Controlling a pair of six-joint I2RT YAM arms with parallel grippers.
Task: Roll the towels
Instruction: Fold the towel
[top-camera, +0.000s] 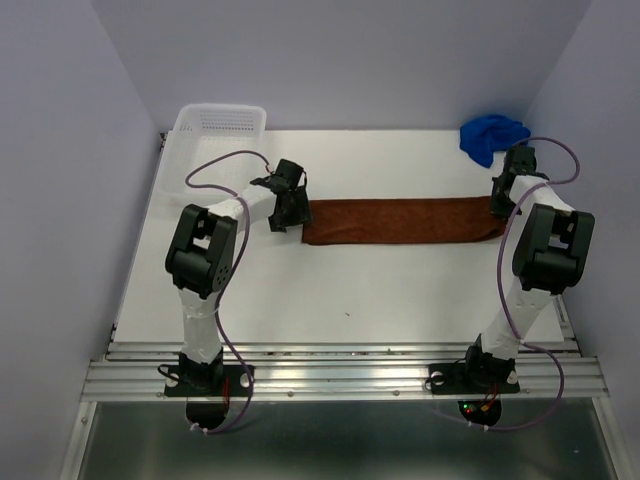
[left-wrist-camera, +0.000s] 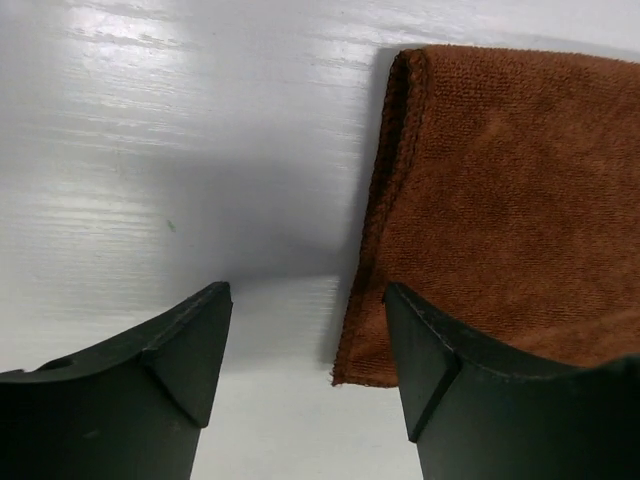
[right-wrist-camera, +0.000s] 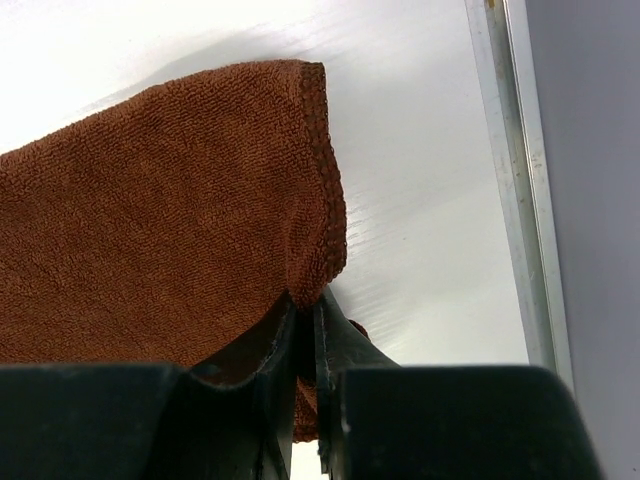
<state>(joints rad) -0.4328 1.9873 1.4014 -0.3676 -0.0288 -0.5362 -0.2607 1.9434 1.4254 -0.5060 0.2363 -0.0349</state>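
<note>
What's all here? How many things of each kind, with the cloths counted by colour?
1 brown towel
1 blue towel
1 white basket
2 robot arms: left arm, right arm
Total: 5

A white perforated basket (top-camera: 215, 135) sits at the white table's (top-camera: 350, 290) far left corner.

Bright, even light from above. Glare streaks on table (left-wrist-camera: 150, 60) ahead of left gripper (left-wrist-camera: 307, 295); soft grey shadow just beyond its tips. All views sharp.
</note>
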